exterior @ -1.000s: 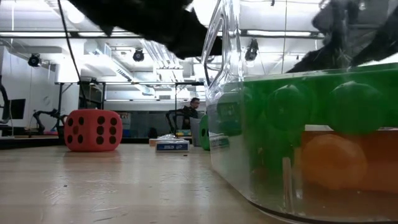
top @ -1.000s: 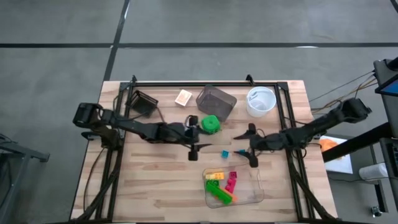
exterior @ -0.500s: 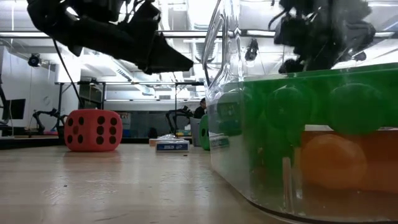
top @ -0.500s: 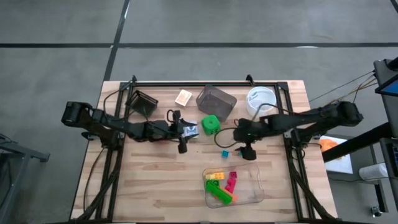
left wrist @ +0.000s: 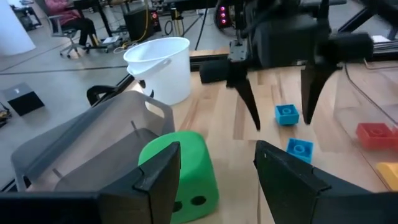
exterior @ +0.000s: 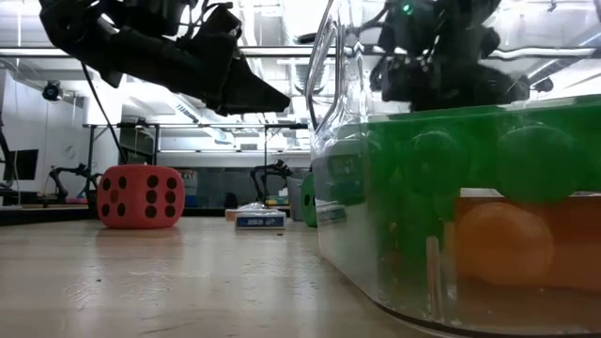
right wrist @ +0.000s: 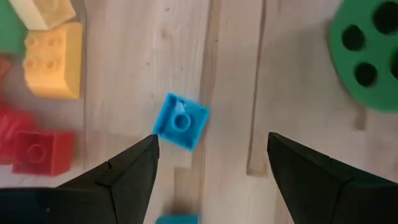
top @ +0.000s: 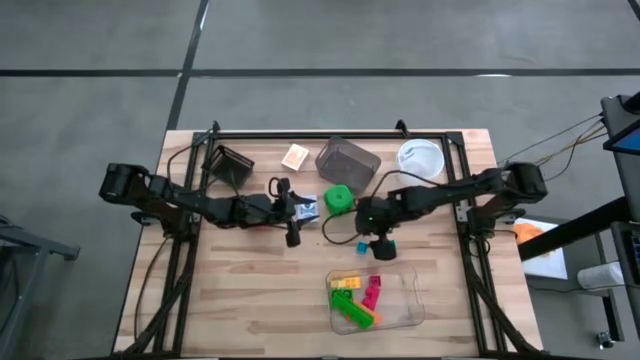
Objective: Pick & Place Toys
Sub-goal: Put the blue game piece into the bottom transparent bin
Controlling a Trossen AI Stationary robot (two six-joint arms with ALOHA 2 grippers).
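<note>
Two teal bricks [right wrist: 180,121] [left wrist: 300,148] lie on the wood between the green die [top: 340,198] and the clear tray [top: 405,312], which holds green, yellow and pink bricks. My right gripper [right wrist: 212,137] is open, pointing down, one finger on either side of a teal brick [left wrist: 286,114] without touching it. My left gripper [left wrist: 217,146] is open and empty, just left of the green die [left wrist: 180,168]. The pink-red die [exterior: 141,197] and the card pack [exterior: 260,219] rest on the table. The tan block [top: 295,156] lies at the far side.
A grey see-through container [top: 347,162] and a white bowl [top: 420,158] stand at the far side, behind the green die. A dark box-like thing [top: 230,165] sits at the far left. Black frame rails [top: 330,133] run along the table's edges.
My right gripper has gone toward the table's left edge and now stands over the teal bricks, still open. My left gripper drew back a little toward the table's left edge, away from the green die, then kept still. The toys have not moved.
</note>
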